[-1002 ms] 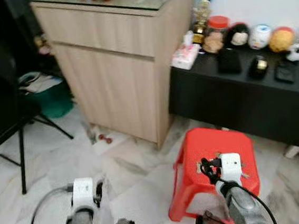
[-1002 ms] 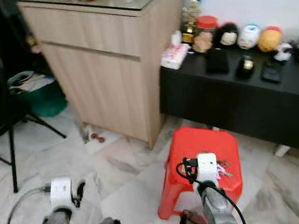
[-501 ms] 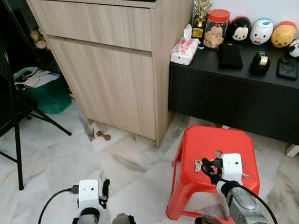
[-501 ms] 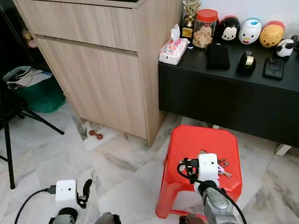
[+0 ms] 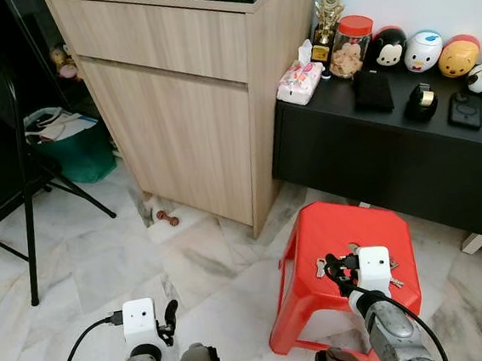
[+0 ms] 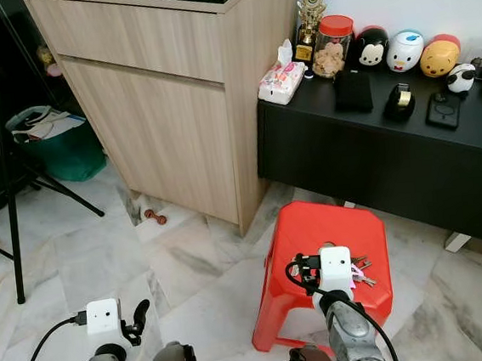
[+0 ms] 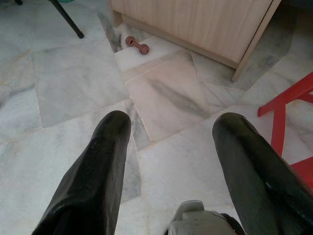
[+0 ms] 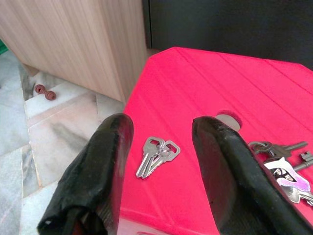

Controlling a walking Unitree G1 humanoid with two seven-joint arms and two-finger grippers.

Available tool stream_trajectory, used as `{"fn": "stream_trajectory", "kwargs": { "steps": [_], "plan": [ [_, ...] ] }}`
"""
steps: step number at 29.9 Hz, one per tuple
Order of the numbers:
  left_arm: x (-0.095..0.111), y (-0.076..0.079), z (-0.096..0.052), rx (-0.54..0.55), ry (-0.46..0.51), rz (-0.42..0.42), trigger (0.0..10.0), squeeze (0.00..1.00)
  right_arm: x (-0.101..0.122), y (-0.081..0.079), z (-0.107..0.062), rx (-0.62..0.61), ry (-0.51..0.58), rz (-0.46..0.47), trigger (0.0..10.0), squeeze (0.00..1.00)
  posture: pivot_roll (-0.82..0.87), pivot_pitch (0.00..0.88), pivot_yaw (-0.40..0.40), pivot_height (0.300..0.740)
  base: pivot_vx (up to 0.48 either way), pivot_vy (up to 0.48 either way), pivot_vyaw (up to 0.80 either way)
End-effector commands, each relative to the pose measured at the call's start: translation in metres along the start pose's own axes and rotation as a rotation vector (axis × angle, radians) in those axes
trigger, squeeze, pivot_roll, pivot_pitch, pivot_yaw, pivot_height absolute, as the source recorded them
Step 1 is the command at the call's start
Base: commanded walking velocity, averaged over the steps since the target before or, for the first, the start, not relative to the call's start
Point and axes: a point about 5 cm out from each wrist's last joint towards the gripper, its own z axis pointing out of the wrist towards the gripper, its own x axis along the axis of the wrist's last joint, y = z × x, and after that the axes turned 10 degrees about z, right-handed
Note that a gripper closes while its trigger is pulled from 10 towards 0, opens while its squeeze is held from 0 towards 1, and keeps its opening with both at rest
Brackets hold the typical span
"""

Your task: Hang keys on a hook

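The right gripper (image 8: 161, 161) is hovering over the glossy red plastic stool (image 8: 205, 88), its two long black fingers (image 8: 98, 171) spread wide with nothing between them. Framed in that gap, a small bunch of silver metal keys (image 8: 157, 154) is lying flat on the stool's seat, apart from both fingertips. A second cluster of keys with a purple tag (image 8: 286, 174) is sitting further along the same seat, just past the round hole in its middle.

The left gripper (image 7: 171, 161) is hanging low beside the stool, over the pale marble floor tiles (image 7: 73, 83), its fingers also standing well apart and empty. Beyond the stool, a small reddish-brown dumbbell-shaped toy (image 7: 137, 45) is resting on the floor at the foot of the tall light wooden cabinet (image 5: 191, 108). Behind the stool, a low black sideboard (image 5: 392, 149) is carrying a row of jars and round character figurines.
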Motion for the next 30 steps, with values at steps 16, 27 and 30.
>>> {"fn": "stream_trajectory", "kwargs": {
  "steps": [16,27,30],
  "plan": [
    [-0.0065,0.0013,-0.0024,-0.012,-0.034,-0.022,10.0,0.00,0.0005,0.0047,0.0003,-0.047,-0.005,0.000,10.0,0.00,0.11,0.093,-0.018,0.630,0.237,0.000,0.00],
    [-0.0059,0.0016,-0.0019,-0.008,-0.034,-0.028,10.0,0.00,0.0019,0.0033,0.0015,-0.046,-0.002,0.002,10.0,0.00,0.11,0.107,-0.018,0.630,0.000,0.000,0.00],
    [-0.0051,0.0006,-0.0011,-0.008,-0.035,-0.027,10.0,0.00,0.0026,0.0025,0.0024,-0.049,-0.002,0.006,10.0,0.00,0.11,0.110,-0.016,0.610,0.000,0.000,0.00]
  ]
}}
